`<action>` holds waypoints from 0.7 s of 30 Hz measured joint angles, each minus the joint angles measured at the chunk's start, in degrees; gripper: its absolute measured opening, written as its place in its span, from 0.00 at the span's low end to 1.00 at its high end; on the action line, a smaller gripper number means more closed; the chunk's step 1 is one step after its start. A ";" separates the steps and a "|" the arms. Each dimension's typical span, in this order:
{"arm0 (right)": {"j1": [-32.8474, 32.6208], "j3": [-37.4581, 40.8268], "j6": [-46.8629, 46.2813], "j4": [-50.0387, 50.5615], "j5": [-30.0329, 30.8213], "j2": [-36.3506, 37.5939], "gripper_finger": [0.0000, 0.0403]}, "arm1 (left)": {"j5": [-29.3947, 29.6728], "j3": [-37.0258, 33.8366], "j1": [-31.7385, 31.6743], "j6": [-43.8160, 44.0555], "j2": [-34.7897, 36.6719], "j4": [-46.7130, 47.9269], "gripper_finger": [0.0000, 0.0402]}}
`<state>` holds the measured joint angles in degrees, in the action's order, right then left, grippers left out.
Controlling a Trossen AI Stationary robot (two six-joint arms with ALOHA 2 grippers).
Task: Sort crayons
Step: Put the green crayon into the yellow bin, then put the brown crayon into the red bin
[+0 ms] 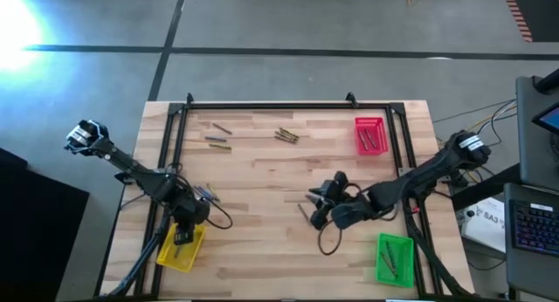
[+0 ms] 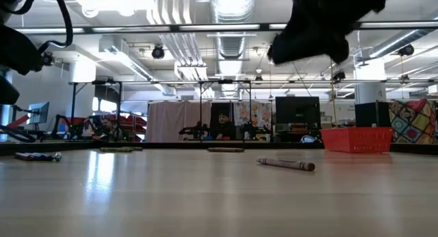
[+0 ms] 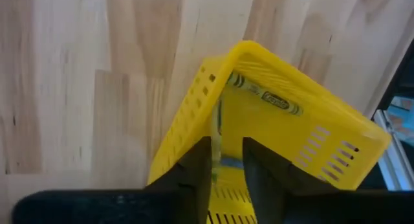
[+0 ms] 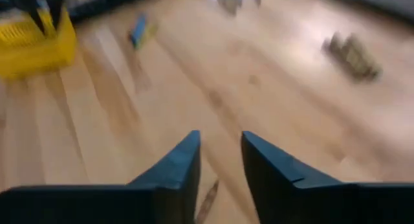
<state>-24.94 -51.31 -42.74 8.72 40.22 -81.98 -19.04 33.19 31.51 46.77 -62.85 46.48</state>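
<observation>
Now the left pincer (image 3: pixel 226 160) hangs over the yellow tray (image 1: pixel 181 250), its fingers slightly open and empty. Well apart from that tray, the right pincer (image 4: pixel 220 160) hovers slightly open and empty above a loose crayon (image 1: pixel 304 212) on the tabletop (image 1: pixel 262 162).

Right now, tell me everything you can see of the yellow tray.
The yellow tray is a small rectangular basket of what looks like plastic, with rows of slots cut in its walls. It sits flat on the wooden table at the near left corner, turned slightly askew. The left gripper hangs right over it, its fingers open a little and empty, with a thin yellowish crayon lying in the tray beyond them. Another yellow crayon with a printed label lies inside along a wall.
</observation>
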 joint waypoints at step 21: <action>5.50 -2.66 -7.00 -0.38 -20.96 -18.65 0.39 | 53.82 15.32 -0.90 -36.10 -0.10 -16.20 0.32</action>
<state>-19.44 -53.98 -49.75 8.35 19.25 -100.63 34.78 48.51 30.61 10.67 -62.95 30.28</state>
